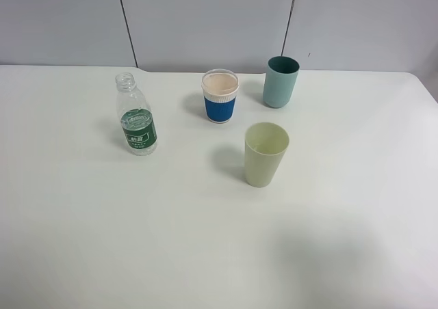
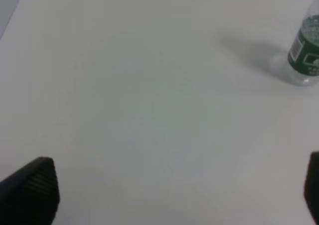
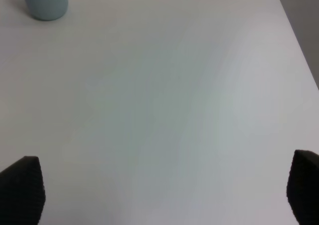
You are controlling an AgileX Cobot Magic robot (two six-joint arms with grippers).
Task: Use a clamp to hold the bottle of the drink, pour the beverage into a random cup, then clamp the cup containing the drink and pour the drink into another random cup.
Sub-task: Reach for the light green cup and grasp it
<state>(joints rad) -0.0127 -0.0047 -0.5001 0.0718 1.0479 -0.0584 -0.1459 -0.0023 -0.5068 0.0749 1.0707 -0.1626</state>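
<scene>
1. The white, matt counter (image 1: 102, 240) fills nearly all of your high view. Behind it stands a grey panelled wall (image 1: 205, 22) with dark vertical seams.
2. The counter's far edge runs along that wall, with a small step in it just behind the bottle. Its far right corner is rounded.
3. Your task's uncapped clear plastic bottle (image 1: 137, 121) with a green label stands upright on the far left part of the counter.
4. To its right stands a paper cup with a blue sleeve (image 1: 220, 97). Its top looks pale beige, and you cannot tell whether that is a lid or drink.
5. A tall teal cup (image 1: 280, 82) stands just right of it, nearest the wall. A pale green cup (image 1: 265, 154) stands nearer to you, apart from both.
6. All four stand upright and none touch.
7. The near half of the counter is bare white surface, as is the whole right side.
8. Your left hand (image 2: 172, 190) is spread wide over bare counter and holds nothing, with the bottle well ahead of it to one side.
9. Your right hand (image 3: 162, 190) is also spread wide and holds nothing. The teal cup is far ahead of it, and a counter edge runs along one side of its view.
</scene>
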